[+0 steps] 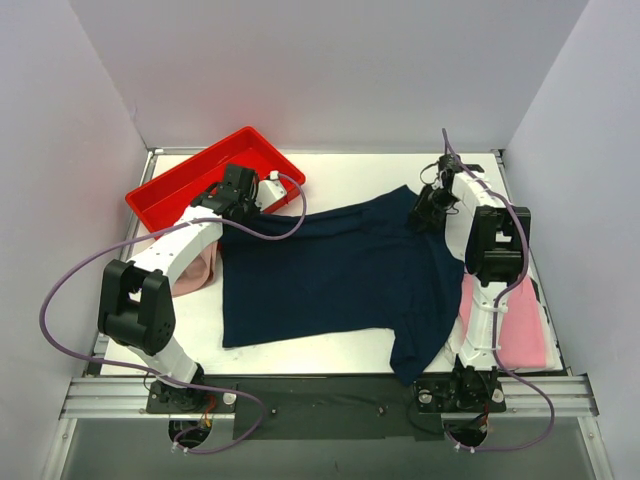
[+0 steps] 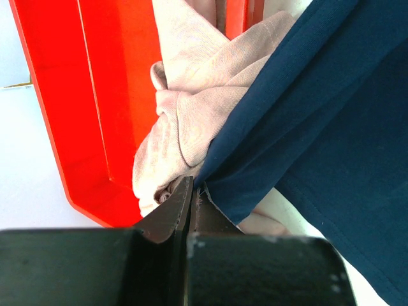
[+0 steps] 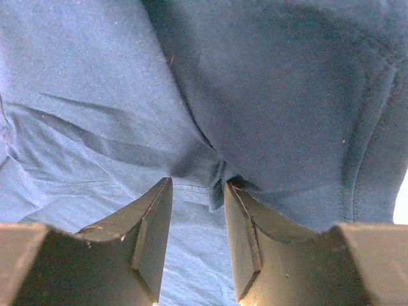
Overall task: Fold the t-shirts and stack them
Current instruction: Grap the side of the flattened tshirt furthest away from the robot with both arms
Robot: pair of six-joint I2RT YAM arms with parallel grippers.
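Note:
The dark navy t-shirt (image 1: 330, 275) lies spread across the middle of the table. My left gripper (image 1: 232, 200) is at its far left corner, and in the left wrist view it (image 2: 191, 186) is shut on the navy hem (image 2: 299, 115). The beige-pink t-shirt (image 2: 191, 102) lies crumpled under that corner, partly hidden in the top view (image 1: 195, 268). My right gripper (image 1: 432, 205) is at the shirt's far right corner; in the right wrist view it (image 3: 197, 185) is open, its fingers set on either side of a navy fold (image 3: 220, 175). The bright pink t-shirt (image 1: 515, 325) lies flat at the right.
A red plastic tray (image 1: 190, 180) stands at the far left, right beside my left gripper, and shows in the left wrist view (image 2: 95, 102). White walls close in the table on three sides. The right arm stands over the pink shirt's left edge.

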